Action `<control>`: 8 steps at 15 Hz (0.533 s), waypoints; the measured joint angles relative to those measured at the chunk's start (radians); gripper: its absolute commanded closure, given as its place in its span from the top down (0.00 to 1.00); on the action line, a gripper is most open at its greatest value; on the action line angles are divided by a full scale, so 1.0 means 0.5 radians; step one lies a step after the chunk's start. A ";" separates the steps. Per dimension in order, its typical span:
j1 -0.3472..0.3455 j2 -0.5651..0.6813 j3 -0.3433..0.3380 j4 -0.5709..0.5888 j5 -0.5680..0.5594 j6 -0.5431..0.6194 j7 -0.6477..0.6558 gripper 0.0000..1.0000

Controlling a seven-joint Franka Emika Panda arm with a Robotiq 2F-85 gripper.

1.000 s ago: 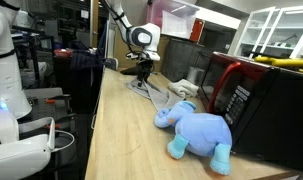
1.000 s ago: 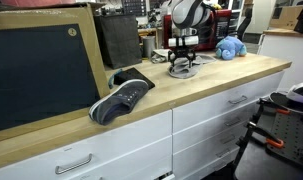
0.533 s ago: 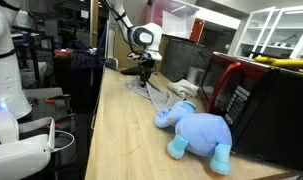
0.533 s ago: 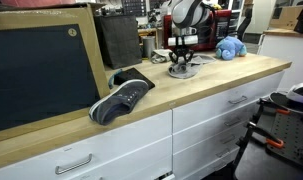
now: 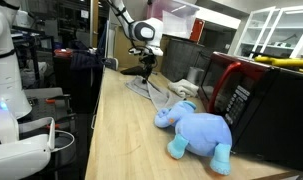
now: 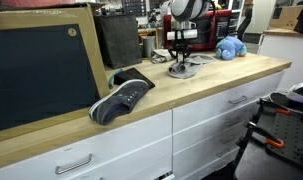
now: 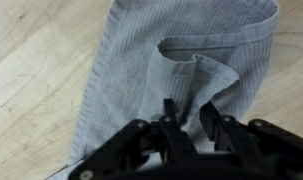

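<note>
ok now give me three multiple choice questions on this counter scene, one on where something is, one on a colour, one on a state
1. Where does the grey shoe lie?
A. on the wooden countertop
B. on a chair
C. in a sink

2. What colour is the plush elephant?
A. red
B. blue
C. green

3. How does the gripper stand?
A. wide open over bare wood
B. clamped on the shoe
C. part shut around a fold of the grey cloth

Answers: 1 A, the shoe rests on the wood in an exterior view; 2 B, its body is light blue; 3 C, the wrist view shows the fold between its part-shut jaws.
</note>
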 measured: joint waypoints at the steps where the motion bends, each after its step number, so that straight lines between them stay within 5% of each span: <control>1: 0.000 -0.006 0.002 0.006 0.000 -0.019 -0.001 0.03; 8: 0.000 -0.013 0.011 0.015 0.000 -0.069 -0.001 0.01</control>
